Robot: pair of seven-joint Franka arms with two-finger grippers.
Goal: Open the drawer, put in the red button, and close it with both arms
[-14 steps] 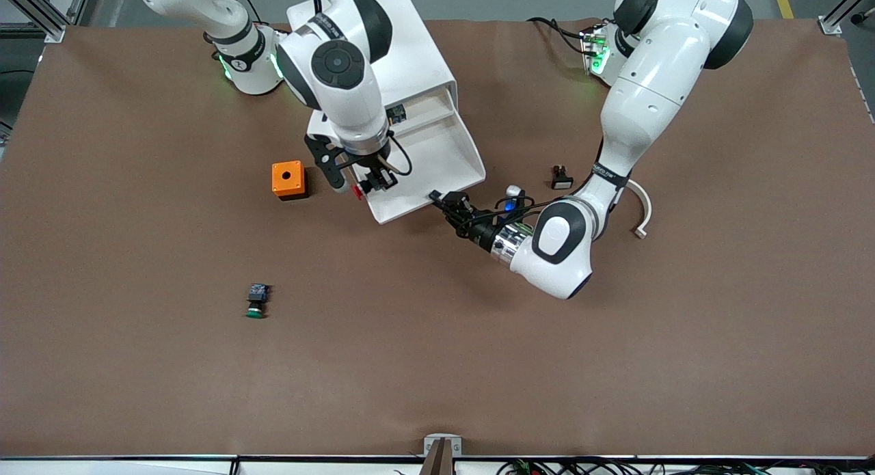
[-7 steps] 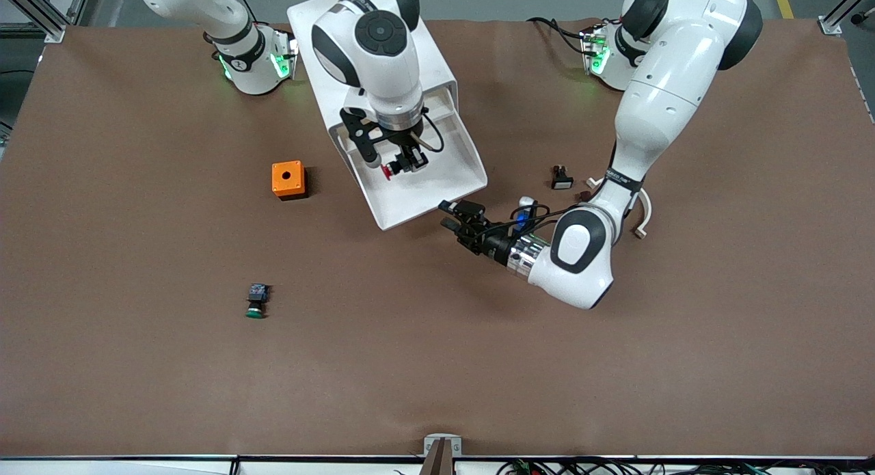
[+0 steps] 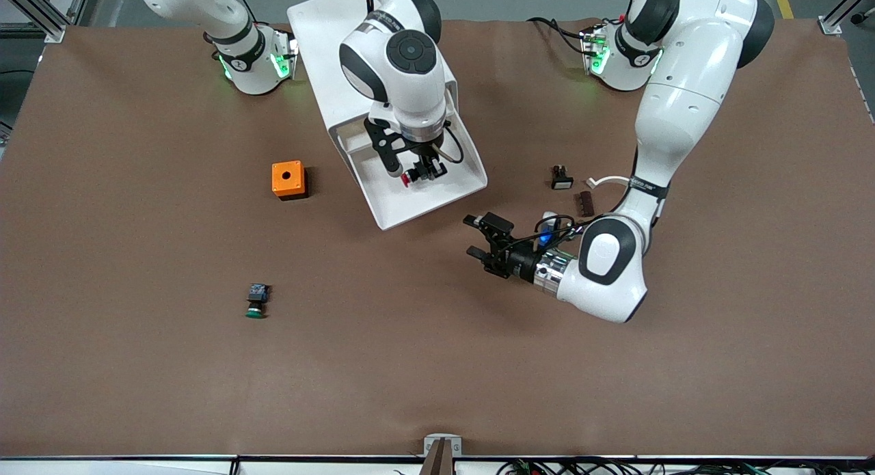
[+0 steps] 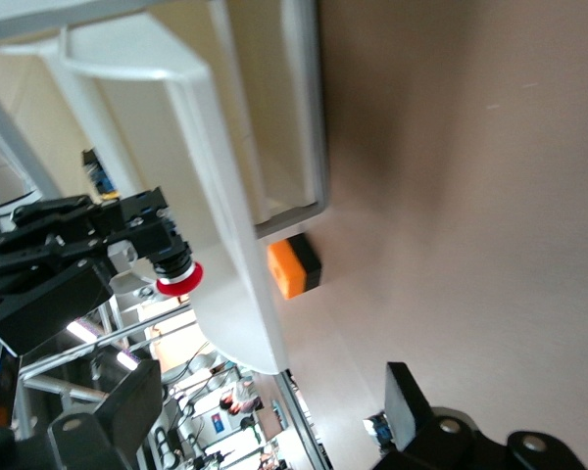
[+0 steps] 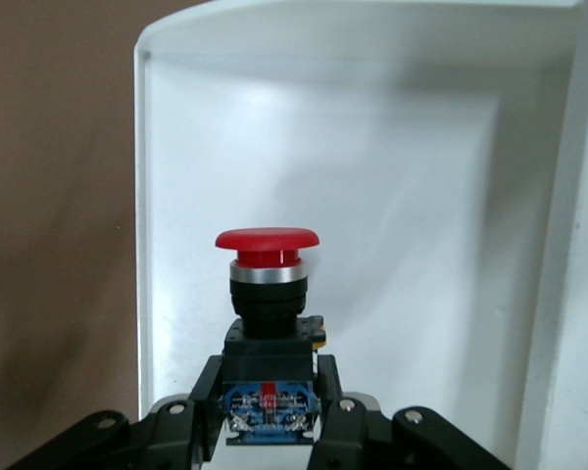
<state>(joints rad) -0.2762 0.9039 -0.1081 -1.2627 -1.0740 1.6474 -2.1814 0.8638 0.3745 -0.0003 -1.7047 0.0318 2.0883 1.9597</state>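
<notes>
red button [image 3: 406, 180] clamped in right tool [image 3: 422, 173], over drawer [image 3: 437, 188]

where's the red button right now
The red button is held in the right tool, over the open drawer of the white cabinet.

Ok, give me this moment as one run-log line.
drawer: open | red button: held over drawer by right gripper | left gripper: open, over bare table near drawer front | step: release not yet done
</notes>
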